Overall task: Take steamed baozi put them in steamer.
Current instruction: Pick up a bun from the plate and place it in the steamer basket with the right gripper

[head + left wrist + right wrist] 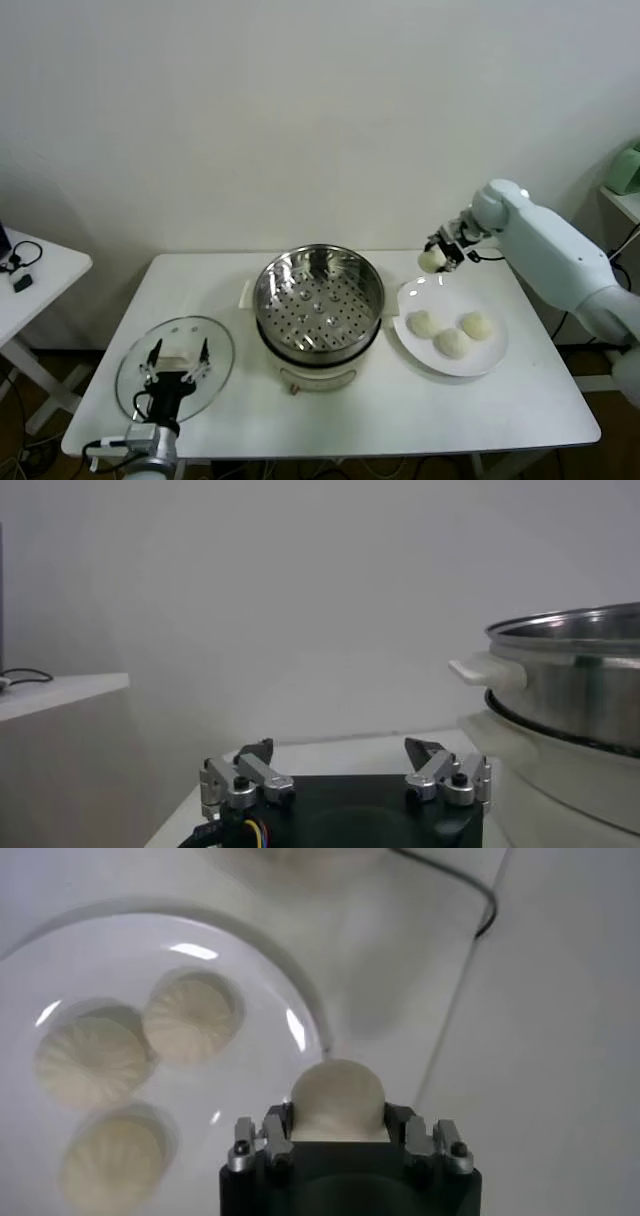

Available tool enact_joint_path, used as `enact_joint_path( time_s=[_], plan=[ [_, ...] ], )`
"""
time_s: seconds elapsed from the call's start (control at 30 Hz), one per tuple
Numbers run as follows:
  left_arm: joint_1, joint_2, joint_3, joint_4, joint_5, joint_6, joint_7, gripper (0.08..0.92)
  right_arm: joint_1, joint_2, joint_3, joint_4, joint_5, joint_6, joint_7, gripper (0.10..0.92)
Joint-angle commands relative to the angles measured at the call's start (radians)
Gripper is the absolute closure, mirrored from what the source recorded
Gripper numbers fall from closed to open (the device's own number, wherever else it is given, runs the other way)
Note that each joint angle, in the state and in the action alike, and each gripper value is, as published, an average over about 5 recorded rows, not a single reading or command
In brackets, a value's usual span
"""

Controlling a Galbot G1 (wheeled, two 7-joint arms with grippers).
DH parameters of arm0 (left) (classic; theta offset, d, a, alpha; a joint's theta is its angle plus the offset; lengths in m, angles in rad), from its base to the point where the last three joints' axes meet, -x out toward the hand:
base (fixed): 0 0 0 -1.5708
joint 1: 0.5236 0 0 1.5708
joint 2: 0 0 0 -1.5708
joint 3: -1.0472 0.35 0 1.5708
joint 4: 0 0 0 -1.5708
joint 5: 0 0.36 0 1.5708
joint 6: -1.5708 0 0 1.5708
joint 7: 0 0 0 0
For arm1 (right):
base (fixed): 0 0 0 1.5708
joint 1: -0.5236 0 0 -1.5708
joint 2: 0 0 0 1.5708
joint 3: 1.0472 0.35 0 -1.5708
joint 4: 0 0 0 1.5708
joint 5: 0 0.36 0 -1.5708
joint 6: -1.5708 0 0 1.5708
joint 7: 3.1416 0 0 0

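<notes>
Right gripper (pixel 436 257) jaws clamp one bun (pixel 431 260) above plate (pixel 495 355) rim; three buns (pixel 451 334) remain there. Steamer (pixel 318 296) mid-worktop (pixel 520 410), empty. Left gripper (pixel 176 362) jaws wide over glass lid (pixel 222 365).

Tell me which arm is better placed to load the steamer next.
Right. The right gripper already holds a baozi raised above the plate, beside the steamer; the left gripper hangs open over the glass lid.

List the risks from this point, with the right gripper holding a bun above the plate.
1. The right gripper pinches the soft baozi by its sides only; it might slip or get squashed in transit.
2. The steamer has a raised rim; a low carry could clip it.
3. A drop here could hit the three buns on the plate.
</notes>
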Motion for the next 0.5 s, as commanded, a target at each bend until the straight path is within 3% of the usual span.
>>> enact_joint_path(
  time_s=[0.03, 0.3, 0.5],
  plan=[
    [0.002, 0.0, -0.001, -0.004, 0.002, 0.002, 0.0, 0.177, 0.16, -0.053, -0.14, 0.279, 0.089, 0.021, -0.005, 0.414],
    [0.011, 0.0, 0.003, -0.012, 0.005, 0.003, -0.001, 0.177, 0.256, 0.006, -0.254, 0.468, 0.12, 0.02, -0.008, 0.414],
    [0.015, -0.001, 0.006, -0.02, 0.006, 0.005, -0.003, 0.177, 0.228, 0.066, -0.318, 0.508, 0.077, 0.037, -0.006, 0.414]
  ],
)
